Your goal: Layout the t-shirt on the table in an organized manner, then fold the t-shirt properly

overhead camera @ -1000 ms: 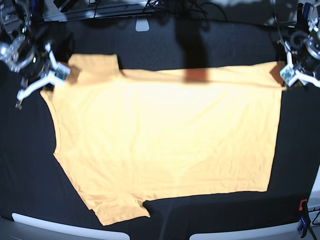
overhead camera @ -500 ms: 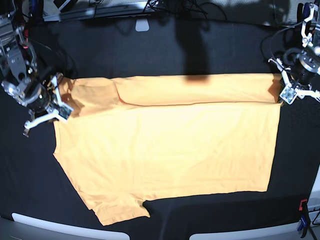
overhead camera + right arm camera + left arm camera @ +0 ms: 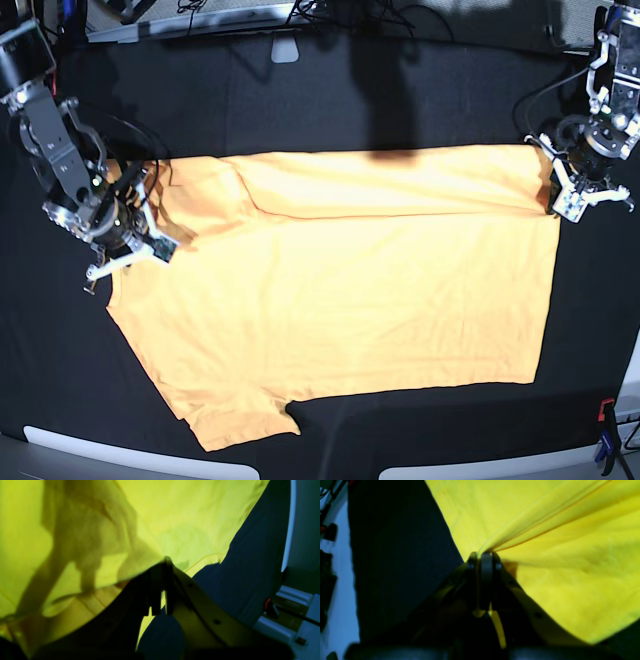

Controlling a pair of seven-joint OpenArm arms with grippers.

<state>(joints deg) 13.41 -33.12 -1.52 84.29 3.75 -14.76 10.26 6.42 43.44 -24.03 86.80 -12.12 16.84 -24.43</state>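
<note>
The pale yellow-orange t-shirt (image 3: pixel 340 300) lies spread on the black table (image 3: pixel 300 100), one sleeve at the near left. Its far edge is folded over toward the near side as a long strip. My left gripper (image 3: pixel 562 203), at the right of the base view, is shut on the strip's right corner. In the left wrist view, the gripper (image 3: pixel 483 555) pinches a bunched ridge of shirt (image 3: pixel 557 567). My right gripper (image 3: pixel 150 240), at the left of the base view, is shut on the far-left sleeve area. It clamps shirt cloth (image 3: pixel 175 517) in the right wrist view (image 3: pixel 166 559).
A small white object (image 3: pixel 285 50) and cables lie at the table's far edge. A red-and-blue clamp (image 3: pixel 605 425) sits at the near right corner. White strips (image 3: pixel 120 455) line the front edge. Bare black cloth (image 3: pixel 400 555) surrounds the shirt.
Both grippers moved toward the near side with the shirt's far edge, laying it over the body. The right gripper also moved inward, and the folded strip has widened.
</note>
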